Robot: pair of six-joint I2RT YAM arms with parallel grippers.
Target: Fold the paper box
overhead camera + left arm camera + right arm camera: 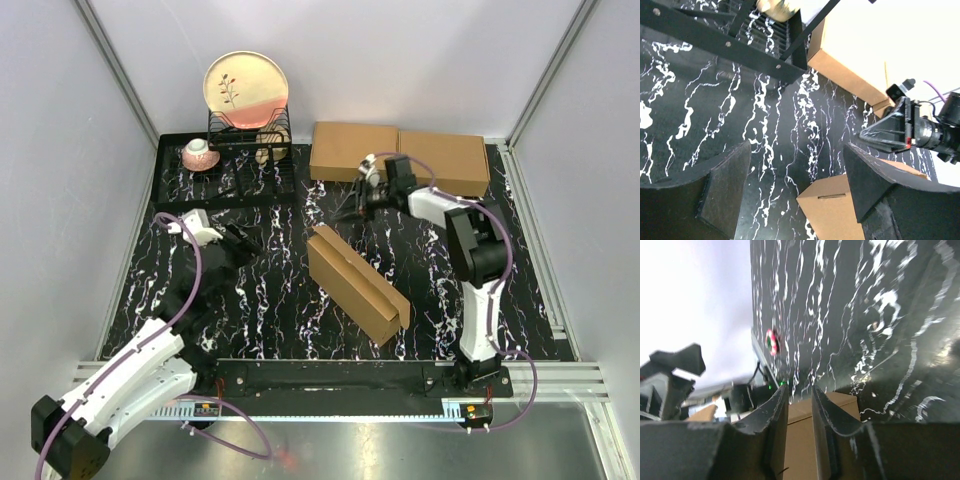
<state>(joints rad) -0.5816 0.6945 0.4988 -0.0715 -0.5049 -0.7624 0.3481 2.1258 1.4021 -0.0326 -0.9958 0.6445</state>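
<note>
The plain brown corrugated-cardboard paper box (355,283) lies diagonally on the middle of the black marbled desk (270,310). The left tool (796,147) gapes wide, empty. The right tool (799,390), jaws slightly parted, seems to grip nothing. Unheld, the flaps may spring up.

paper box (356,285): plain brown corrugated cardboard, partly folded into long narrow block w/ side walls up, lying diagonal mid worktop (262,305), one end back-left, other end front-right

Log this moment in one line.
left gripper: open, empty | right gripper: slightly open, empty, near box's far end | paper box: standing on edge, ungripped
</note>
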